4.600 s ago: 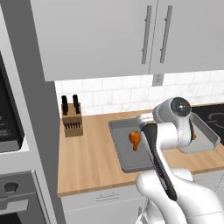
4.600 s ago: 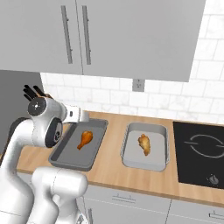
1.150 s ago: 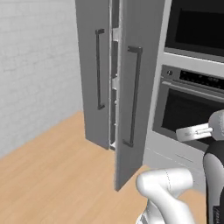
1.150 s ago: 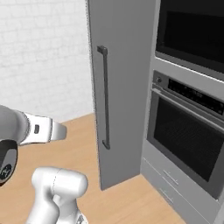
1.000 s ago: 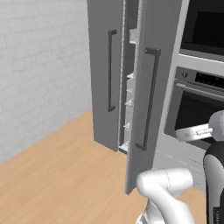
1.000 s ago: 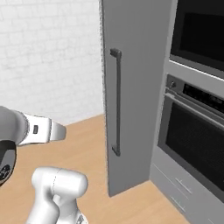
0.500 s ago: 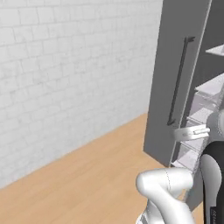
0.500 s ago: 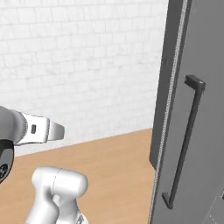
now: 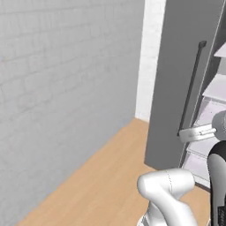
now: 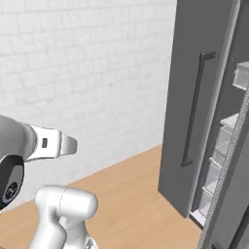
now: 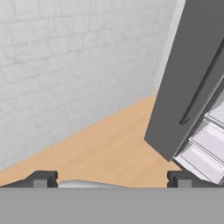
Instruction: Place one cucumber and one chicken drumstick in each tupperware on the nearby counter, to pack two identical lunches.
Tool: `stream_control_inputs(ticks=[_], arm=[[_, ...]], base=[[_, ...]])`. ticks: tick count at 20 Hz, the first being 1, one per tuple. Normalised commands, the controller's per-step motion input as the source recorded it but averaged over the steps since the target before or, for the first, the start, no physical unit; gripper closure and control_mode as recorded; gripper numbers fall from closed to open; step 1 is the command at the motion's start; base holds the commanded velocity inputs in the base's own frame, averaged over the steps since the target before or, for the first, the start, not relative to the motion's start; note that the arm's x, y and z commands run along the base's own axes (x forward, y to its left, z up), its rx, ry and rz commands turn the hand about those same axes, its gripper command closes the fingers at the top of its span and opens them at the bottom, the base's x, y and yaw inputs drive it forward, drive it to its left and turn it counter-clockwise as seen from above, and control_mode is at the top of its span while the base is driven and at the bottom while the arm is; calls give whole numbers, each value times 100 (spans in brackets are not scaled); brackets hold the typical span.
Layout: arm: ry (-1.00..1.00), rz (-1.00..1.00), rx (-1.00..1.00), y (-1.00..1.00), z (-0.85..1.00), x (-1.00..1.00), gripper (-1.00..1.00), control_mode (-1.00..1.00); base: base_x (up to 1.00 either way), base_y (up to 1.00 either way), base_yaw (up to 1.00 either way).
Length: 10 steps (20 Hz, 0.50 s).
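Hand view, fingers (image 11: 111, 178) apart, grey door (image 11: 188, 74), no readable writing

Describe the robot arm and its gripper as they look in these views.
The arm is glossy white with rounded, tube-like links and a dark joint cover edged in grey at the right base view's left edge. A flat white hand section bears a small dark mark. The gripper ends in two small, blocky dark-grey fingertips. No cables are visible.

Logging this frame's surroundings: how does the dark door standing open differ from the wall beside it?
The door is smooth dark grey; the wall is pale with a faint brick pattern. The door carries a long dark handle; the wall is bare. Behind the door sit white shelves. Both stand upright, meeting the wooden floor.
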Motion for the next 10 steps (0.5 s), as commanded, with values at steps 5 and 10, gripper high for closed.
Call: stream_control_inputs(ticks=[5,10], arm=[[0,0,0,0,0,0,-100,100],[0,0,0,0,0,0,-100,100]], base=[[72,62,-81],[68,27,-76]])
